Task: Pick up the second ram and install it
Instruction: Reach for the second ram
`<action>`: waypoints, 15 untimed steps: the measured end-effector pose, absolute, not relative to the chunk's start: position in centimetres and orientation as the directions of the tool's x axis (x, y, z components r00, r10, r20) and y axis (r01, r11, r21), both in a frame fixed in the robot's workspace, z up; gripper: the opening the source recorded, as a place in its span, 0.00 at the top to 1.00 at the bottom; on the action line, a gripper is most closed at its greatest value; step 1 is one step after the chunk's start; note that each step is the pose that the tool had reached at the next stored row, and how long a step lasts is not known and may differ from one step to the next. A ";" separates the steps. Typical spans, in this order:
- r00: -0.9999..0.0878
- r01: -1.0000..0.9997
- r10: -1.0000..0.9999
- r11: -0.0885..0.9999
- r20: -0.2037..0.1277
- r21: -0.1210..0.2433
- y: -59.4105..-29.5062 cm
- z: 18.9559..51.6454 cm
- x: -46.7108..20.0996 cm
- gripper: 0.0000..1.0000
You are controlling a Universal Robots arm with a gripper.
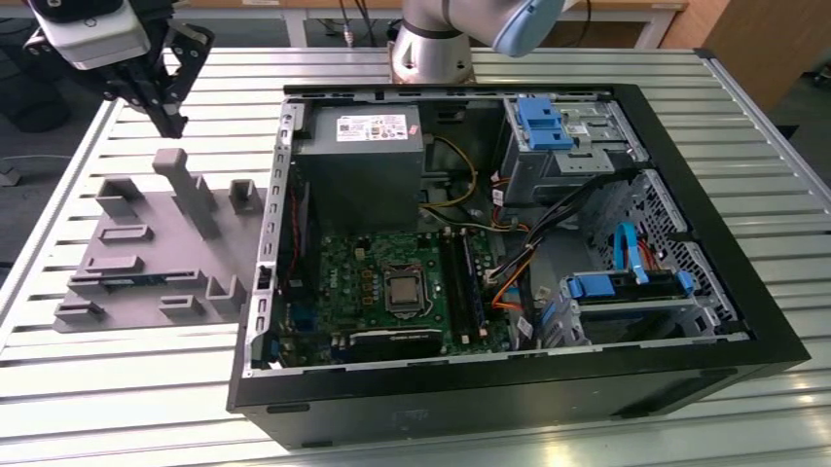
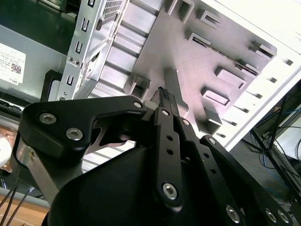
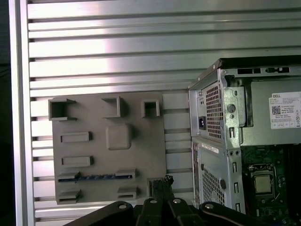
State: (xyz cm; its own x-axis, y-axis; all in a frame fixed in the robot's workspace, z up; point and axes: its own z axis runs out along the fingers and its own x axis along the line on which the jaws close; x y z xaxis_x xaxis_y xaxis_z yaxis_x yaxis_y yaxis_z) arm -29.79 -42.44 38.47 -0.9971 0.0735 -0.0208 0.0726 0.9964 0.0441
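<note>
The second ram (image 3: pixel 94 177) is a slim blue-green stick lying in a slot of the grey holder plate (image 3: pixel 141 155). In the exterior view the ram (image 1: pixel 130 280) sits near the plate's (image 1: pixel 156 233) front part, to the exterior view's left of the open computer case (image 1: pixel 520 389). My gripper (image 1: pixel 169 122) hangs well above the far end of the plate, away from the ram. Both wrist views show its black fingertips together, gripper (image 3: pixel 162 181) and gripper (image 2: pixel 163 93) alike, with nothing between them.
Inside the case lie a green motherboard (image 1: pixel 350 282) with a filled processor socket (image 1: pixel 404 290), dark memory slots (image 1: pixel 468 282), a grey power supply (image 1: pixel 364 165), cables and blue drive brackets (image 1: pixel 539 122). Upright grey posts (image 1: pixel 189 190) rise from the plate. The table (image 1: pixel 104 370) is ribbed metal.
</note>
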 end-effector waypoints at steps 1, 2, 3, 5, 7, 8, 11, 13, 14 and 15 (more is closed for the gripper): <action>-0.997 0.072 0.073 0.996 -0.021 0.044 -42.4 38.5 -29.8 0.89; -0.997 0.072 0.073 0.996 -0.021 0.044 -42.4 38.5 -29.8 0.89; -0.997 0.072 0.073 0.996 -0.021 0.044 -42.4 38.5 -29.8 0.89; -0.997 0.073 0.074 0.996 -0.021 0.044 -42.4 38.5 -29.8 0.89; -0.997 0.073 0.074 0.996 -0.021 0.044 -42.4 38.5 -29.8 0.89; -0.997 0.073 0.074 0.996 -0.021 0.044 -42.4 38.5 -29.8 0.89; -0.997 0.073 0.074 0.996 -0.021 0.044 -42.4 38.5 -29.8 0.89; -0.997 0.073 0.074 0.996 -0.021 0.044 -42.4 38.5 -29.9 0.89; -0.997 0.073 0.074 0.996 -0.021 0.044 -42.5 38.5 -30.0 0.89; -0.997 0.073 0.074 0.996 -0.021 0.044 -42.5 38.5 -30.4 0.89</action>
